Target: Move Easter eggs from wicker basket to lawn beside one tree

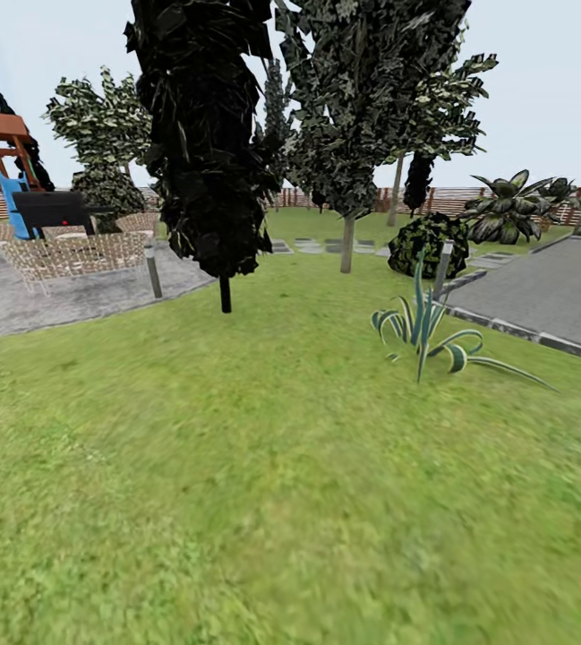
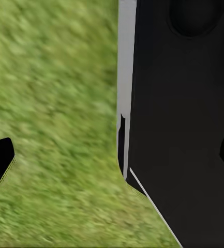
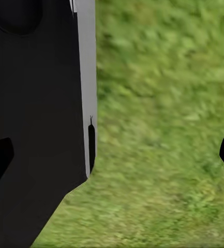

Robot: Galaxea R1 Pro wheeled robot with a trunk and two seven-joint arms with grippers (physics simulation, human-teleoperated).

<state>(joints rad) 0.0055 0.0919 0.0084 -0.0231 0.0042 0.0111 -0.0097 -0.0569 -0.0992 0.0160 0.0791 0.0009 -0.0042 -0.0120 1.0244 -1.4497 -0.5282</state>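
One candidate tree (image 1: 347, 242) with a pale straight trunk stands upright on the lawn (image 1: 236, 466), which spreads from that trunk toward the camera as open grass. Beside the tree, toward the grey patio (image 1: 66, 296), rises the all-black dark tree (image 1: 209, 134) on a thin stem; that one is not the goal. On the tree's other side sits a round dark bush (image 1: 429, 244), and nearer the camera than the tree a striped spiky plant (image 1: 424, 327) grows just beside the edge of a paved path (image 1: 550, 291). Behind the tree runs the slatted fence (image 1: 326, 197).

Both wrist views look down on blurred grass beside the robot's black body (image 2: 184, 129). The left gripper (image 2: 112, 157) has its jaws spread wide with nothing between them, and the right gripper (image 3: 112, 157) likewise stands wide and empty.

My judgement is that the step in hand is travel and search: the wicker basket must be found before any egg can be lifted. To do it well, I would turn the base slowly so the head view sweeps the grass, keep the arms tucked as they are, steer well apart from the spiky plant and the patio, and remember this pale trunk as the one drop spot for all three eggs
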